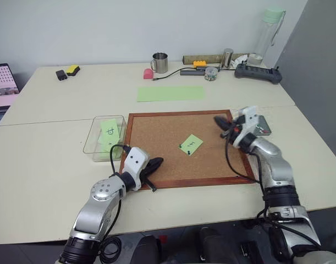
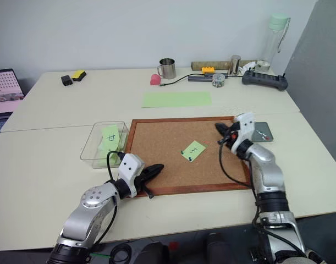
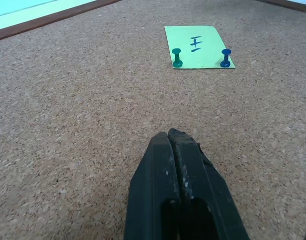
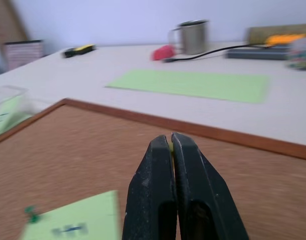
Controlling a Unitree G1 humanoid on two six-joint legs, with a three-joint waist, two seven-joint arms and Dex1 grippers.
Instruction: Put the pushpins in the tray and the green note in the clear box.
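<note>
only squiggle on green note (image 3: 199, 46), unreadable

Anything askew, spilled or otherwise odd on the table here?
Nothing spilled or damaged. The green note lies tilted on the corkboard, pinned by two pushpins. Another green note already sits in the clear box.

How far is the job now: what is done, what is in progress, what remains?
Done: little that I can see. The clear box holds a different note. In progress: the right gripper, shut, seems to pinch something yellowish near the tray. Left: the green note is pinned to the corkboard by two pushpins.
</note>
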